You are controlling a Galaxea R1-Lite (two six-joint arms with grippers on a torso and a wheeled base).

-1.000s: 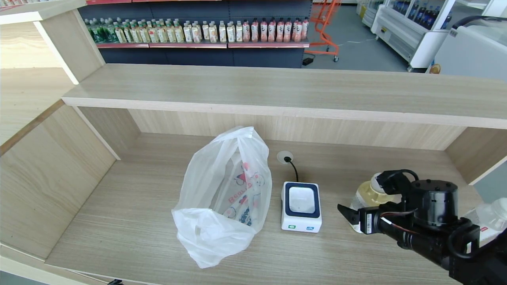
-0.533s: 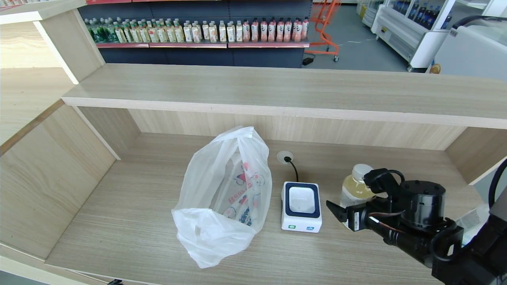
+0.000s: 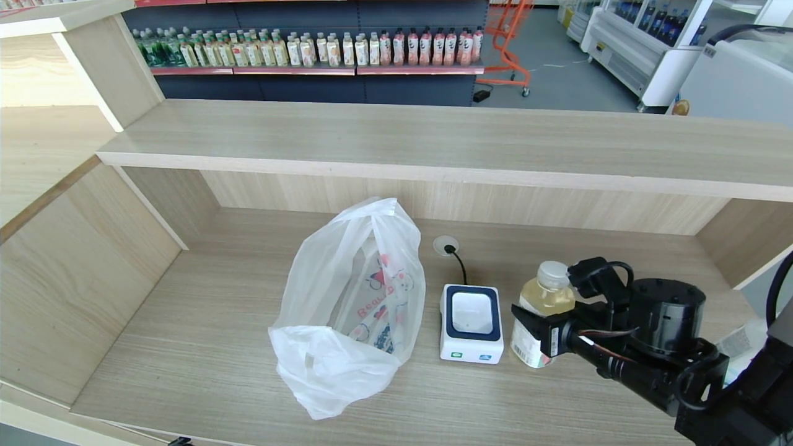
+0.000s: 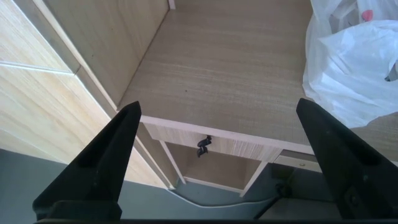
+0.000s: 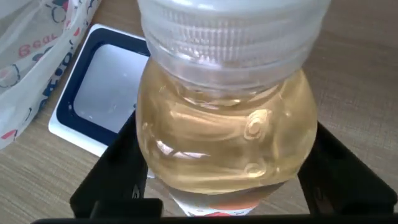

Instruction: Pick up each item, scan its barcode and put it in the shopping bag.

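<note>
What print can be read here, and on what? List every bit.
Pack in the bag: red letters, creased and part hidden; not readable whole.
Bottle label: print too small to read.
Scanner: two badges, too small to read.
Shelf bottles: labels too small to read.

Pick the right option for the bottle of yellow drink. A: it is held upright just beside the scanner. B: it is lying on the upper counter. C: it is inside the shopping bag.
A: the bottle is upright in the right gripper, next to the scanner.
</note>
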